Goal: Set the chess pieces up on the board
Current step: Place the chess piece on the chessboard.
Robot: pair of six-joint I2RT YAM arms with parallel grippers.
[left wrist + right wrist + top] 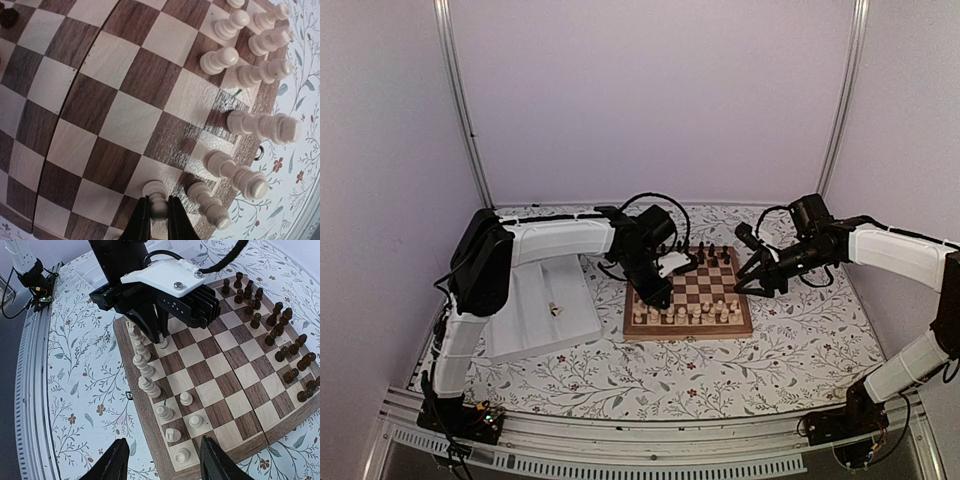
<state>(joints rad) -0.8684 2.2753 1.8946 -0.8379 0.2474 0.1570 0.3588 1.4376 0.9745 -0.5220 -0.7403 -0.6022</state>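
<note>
On the far left of the top view sits a white tray (535, 320) with one small piece (553, 309) in it, well apart from the board (688, 330). The left gripper (159, 220) is over the board's near-left corner. In its wrist view the two fingers (142, 222) close on a pale pawn (156, 197), one on each side of its stem. The pawn stands upright, long axis vertical, its base on or just above a second-row square; whether it touches the wood I cannot tell. So the piece lies straight between the fingertips, and my guess is that the next move is a release and a lift straight up, since a sideways pull could knock the pale pieces (252, 127) close to its right.

Farther right, the dark pieces (712, 256) line the far edge. The right gripper (162, 460) hangs just off the board's right side, fingers spread and holding nothing. The left arm is plainly nearer the pawn.
</note>
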